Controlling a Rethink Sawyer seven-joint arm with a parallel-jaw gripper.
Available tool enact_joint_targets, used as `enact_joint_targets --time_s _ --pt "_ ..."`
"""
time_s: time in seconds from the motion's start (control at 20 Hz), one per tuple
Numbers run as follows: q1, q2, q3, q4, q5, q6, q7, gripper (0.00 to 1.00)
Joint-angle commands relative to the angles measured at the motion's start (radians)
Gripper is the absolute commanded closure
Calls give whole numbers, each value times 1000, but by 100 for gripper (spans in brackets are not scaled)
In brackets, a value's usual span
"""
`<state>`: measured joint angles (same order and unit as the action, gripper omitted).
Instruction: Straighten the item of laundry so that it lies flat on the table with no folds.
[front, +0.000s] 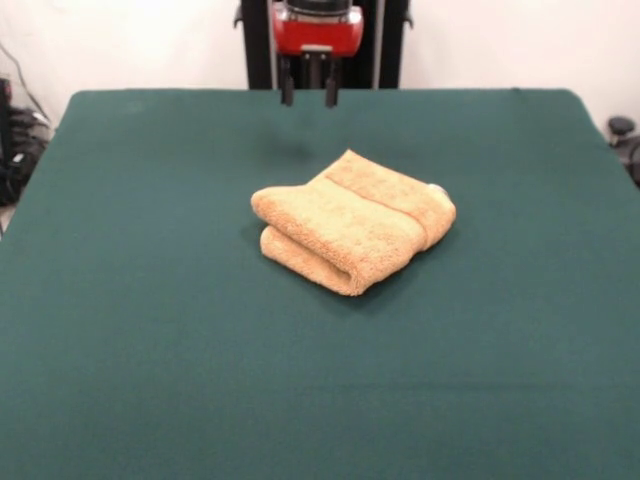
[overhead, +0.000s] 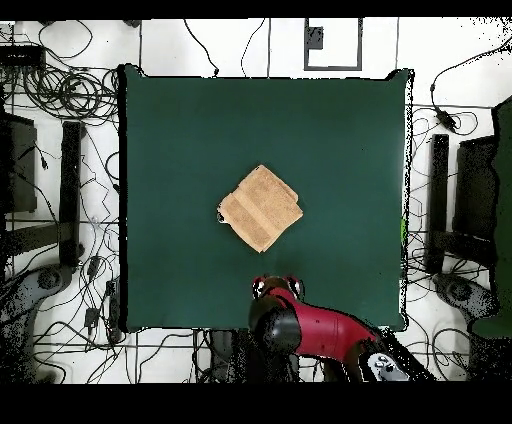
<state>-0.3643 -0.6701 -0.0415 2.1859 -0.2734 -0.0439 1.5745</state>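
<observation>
Lying folded mid-table (front: 120, 330), the towel (front: 352, 221) sits apart from the raised tool (front: 308, 95).

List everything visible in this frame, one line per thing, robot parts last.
towel: one, orange-tan, folded over itself into a thick bundle, near the middle of the table, lying at an angle to the table's edges.
table: one, dark green cloth cover, fills most of both views.
cables: many, black, on the light floor around the table in the overhead view.
arm: one, red and black, at the table's edge by the robot's base, apart from the towel.
gripper: one, two dark fingers hanging apart above the far part of the table, holding nothing.
</observation>
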Motion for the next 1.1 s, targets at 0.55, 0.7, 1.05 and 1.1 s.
enact_joint_targets --time_s 0.55,0.7,1.05,1.1 --pt "92 21 36 -83 112 146 174 0" --pt "125 67 15 -145 135 148 172 0" --pt "165 126 5 -237 192 171 181 0" --pt "171 143 4 -258 203 174 182 0"
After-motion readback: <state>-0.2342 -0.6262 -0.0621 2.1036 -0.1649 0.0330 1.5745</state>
